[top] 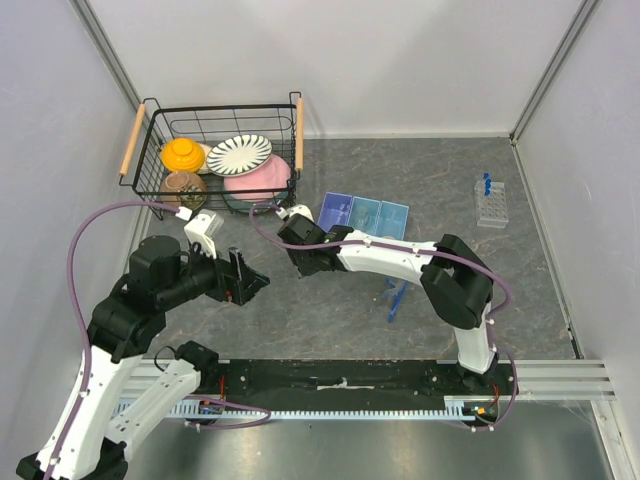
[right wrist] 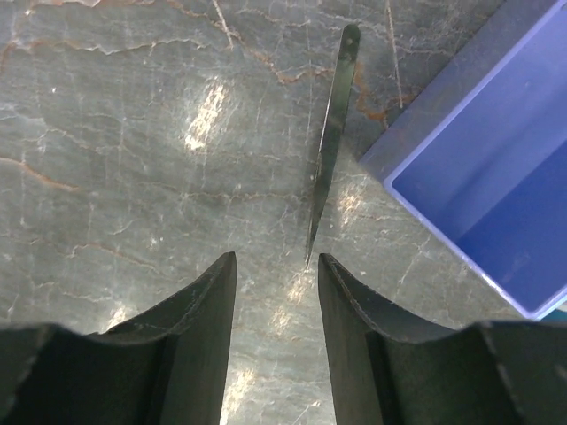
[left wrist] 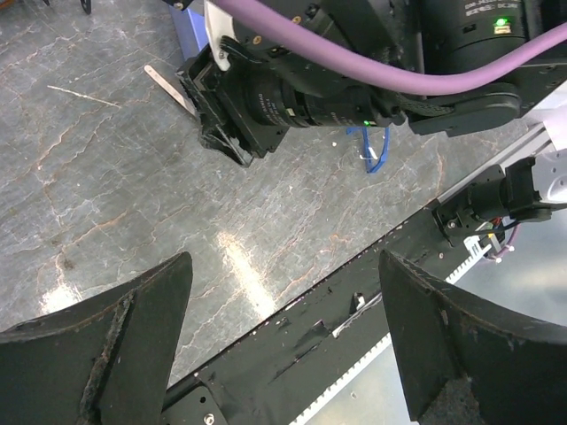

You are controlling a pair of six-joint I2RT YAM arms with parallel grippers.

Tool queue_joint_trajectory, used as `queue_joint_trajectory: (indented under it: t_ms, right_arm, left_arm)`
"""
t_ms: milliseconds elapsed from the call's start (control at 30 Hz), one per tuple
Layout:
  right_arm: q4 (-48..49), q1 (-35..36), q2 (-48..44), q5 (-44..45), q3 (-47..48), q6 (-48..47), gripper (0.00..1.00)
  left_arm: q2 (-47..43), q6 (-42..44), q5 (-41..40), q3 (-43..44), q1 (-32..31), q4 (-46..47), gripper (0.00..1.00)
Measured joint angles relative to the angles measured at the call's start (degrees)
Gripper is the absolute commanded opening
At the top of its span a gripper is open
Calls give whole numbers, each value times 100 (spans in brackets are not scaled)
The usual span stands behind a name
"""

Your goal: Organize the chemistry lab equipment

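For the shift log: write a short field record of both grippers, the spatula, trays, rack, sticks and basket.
left gripper: open, empty, over bare table
right gripper: open, empty, gap lined up with the spatula's narrow tip
spatula: flat on the table beside a blue tray
blue trays: side by side, mid-table
tube rack: far right, blue-capped tubes inside
blue sticks: on the table by the right arm
basket: far left, holding crockery
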Motion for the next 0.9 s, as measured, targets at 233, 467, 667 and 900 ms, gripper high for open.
queue_joint_trajectory:
  t_ms: [233,467,667,900]
  right_arm:
    - [-164,42,315,466,330,-114,48]
    - [-199,42,573,654,402,-133,46]
    - [-201,44,704,671,402,-129,45]
    - [-175,42,903,697,479,-116,41]
  left_arm:
    - [-59,0,146,0,-2,-33,92]
    - [-79,2,254,0,0,-70,92]
    - [-79,4,262,0,0,-105,92]
    - [-61,9,271,0,-2,-114,92]
